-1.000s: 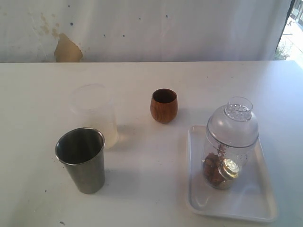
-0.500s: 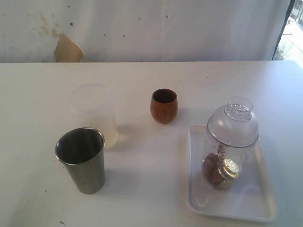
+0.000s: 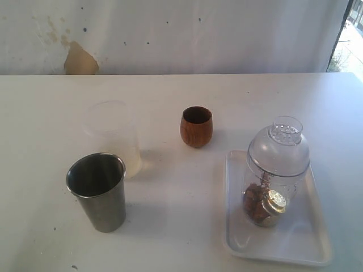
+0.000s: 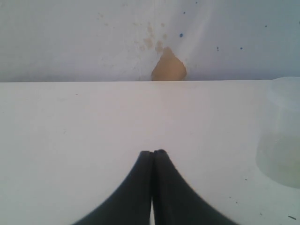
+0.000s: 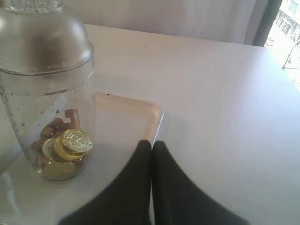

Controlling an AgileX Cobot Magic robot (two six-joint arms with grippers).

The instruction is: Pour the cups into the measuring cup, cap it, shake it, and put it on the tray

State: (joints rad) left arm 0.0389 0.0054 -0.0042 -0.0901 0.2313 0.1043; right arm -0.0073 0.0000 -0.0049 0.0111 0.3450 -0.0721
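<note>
Left gripper [image 4: 152,153]: jaws pressed together, holding nothing, over bare worktop [image 3: 170,226] near the frosted plastic cup [image 3: 113,139]. The steel tumbler [image 3: 99,190] and wooden cup [image 3: 197,126] stand upright, well apart. The measuring cup [image 3: 266,198], under its domed cap [image 3: 279,150], stands on the white tray [image 3: 298,252]; the task looks complete. Right gripper [image 5: 151,143]: jaws closed, empty, just beside the tray's corner. Risk: a sideways sweep of that arm could knock the tray or topple the tall cup. Not determinable: graduation marks, cap seating, any residue in the two emptied cups.
</note>
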